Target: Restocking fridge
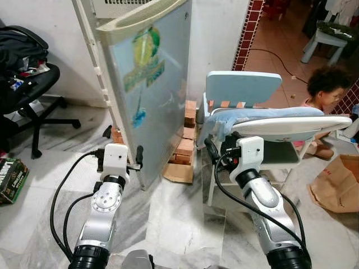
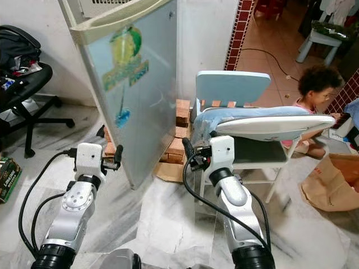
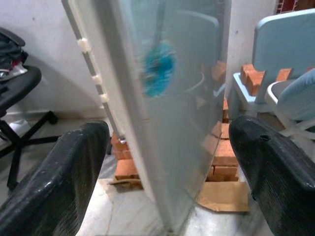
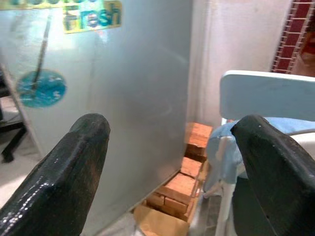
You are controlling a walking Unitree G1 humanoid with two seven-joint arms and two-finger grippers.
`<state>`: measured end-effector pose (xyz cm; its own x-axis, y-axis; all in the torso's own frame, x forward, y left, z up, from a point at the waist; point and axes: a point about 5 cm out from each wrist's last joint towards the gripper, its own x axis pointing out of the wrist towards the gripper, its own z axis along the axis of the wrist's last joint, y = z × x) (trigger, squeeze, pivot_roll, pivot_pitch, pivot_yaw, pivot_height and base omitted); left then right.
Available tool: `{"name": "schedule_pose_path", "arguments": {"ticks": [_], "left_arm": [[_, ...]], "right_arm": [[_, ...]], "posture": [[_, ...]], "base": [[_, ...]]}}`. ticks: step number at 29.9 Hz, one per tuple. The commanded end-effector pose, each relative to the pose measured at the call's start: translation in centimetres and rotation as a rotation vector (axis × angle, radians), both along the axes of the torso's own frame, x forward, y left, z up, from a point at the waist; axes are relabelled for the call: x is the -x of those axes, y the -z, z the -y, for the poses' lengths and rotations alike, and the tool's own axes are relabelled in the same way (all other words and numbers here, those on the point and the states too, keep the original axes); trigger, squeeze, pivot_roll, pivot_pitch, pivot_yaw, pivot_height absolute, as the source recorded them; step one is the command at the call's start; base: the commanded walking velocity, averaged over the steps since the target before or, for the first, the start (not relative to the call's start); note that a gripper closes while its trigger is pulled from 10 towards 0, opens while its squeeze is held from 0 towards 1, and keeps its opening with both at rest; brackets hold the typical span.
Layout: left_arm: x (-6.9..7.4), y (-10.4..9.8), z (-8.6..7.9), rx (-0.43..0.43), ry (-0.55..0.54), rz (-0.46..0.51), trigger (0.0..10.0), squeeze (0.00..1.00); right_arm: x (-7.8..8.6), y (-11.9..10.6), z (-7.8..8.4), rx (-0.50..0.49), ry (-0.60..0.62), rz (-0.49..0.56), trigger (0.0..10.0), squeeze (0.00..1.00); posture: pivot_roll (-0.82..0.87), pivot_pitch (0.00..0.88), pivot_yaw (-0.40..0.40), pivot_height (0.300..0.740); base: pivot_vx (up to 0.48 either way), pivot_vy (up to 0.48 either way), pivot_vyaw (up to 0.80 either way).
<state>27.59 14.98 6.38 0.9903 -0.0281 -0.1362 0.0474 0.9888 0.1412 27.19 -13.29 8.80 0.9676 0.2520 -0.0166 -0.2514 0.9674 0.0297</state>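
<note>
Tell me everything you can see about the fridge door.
The fridge door is pale grey and glossy, with a cream top edge and a green-yellow sticker above a blue one. It stands swung open, edge toward the robot, its lower corner near the floor. Bricks lie behind it. The open left gripper hovers at its edge.

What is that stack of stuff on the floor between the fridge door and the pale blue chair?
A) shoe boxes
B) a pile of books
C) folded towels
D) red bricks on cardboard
D: reddish bricks lie stacked on a flat piece of cardboard, between the fridge door and the pale blue chair.
</note>
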Motion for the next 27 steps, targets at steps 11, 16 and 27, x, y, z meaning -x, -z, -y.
{"name": "schedule_pose_path", "arguments": {"ticks": [11,16,27], "left_arm": [[0.7,0.2,0.1,-0.015,0.046,0.011,10.0,0.00],[0.5,0.1,0.1,-0.013,0.049,0.019,10.0,0.00],[0.9,0.3,1.0,-0.001,0.095,0.024,10.0,0.00]], "right_arm": [[0.5,1.0,2.5,0.005,0.127,-0.037,10.0,0.00],[0.4,1.1,2.3,0.001,0.131,-0.041,10.0,0.00],[0.4,1.2,1.7,0.003,0.107,-0.045,10.0,0.00]], "posture": [[0.00,0.000,0.018,0.740],[0.00,0.000,0.018,0.740],[0.00,0.000,0.017,0.740]], "base": [[0.000,0.000,0.00],[0.000,0.000,0.00],[0.000,0.049,-0.28]]}}
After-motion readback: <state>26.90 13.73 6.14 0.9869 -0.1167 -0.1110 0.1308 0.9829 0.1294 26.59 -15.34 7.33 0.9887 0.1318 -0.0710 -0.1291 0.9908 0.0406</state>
